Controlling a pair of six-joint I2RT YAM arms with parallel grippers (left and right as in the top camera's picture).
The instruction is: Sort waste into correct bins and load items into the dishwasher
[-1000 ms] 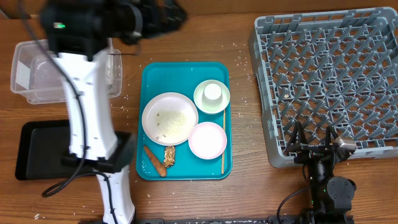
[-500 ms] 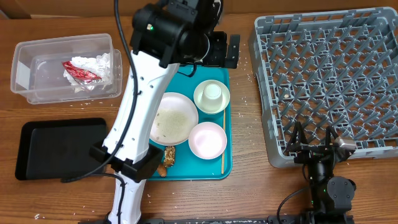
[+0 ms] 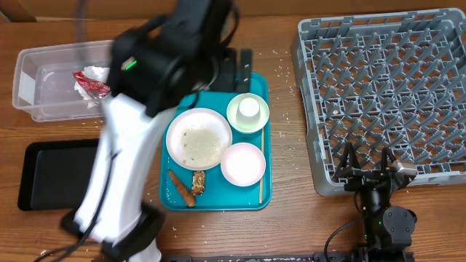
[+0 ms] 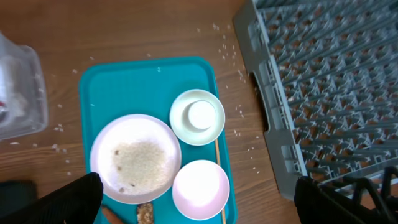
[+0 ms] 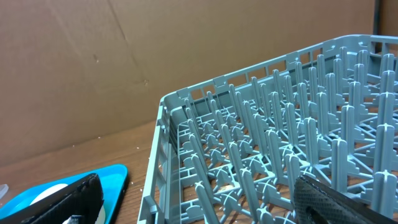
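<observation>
My left gripper (image 3: 234, 69) hangs open and empty above the far edge of the teal tray (image 3: 178, 86). Below it lie a plate (image 4: 135, 158) with rice grains (image 3: 198, 141), a bowl (image 4: 197, 116) holding a small cup (image 3: 249, 108), and a pinkish bowl (image 4: 200, 190). An orange stick (image 3: 180, 188) and a brown chunk (image 3: 198, 182) sit at the tray's near edge. The napkin and red wrapper (image 3: 90, 81) lie in the clear tub (image 3: 36, 87). The black tray (image 3: 51, 175) holds nothing. My right gripper (image 3: 370, 164) is open at the near edge of the grey rack (image 3: 386, 94).
A thin wooden stick (image 3: 261, 171) lies along the teal tray's right side. Rice grains are scattered on the wooden table between the tray and the rack (image 4: 323, 93). My blurred left arm (image 3: 124, 160) crosses above the black tray and the teal tray's left edge.
My left arm has swung from over the clear tub to above the teal tray, uncovering the napkin and red wrapper in the tub. The right arm has not moved.
</observation>
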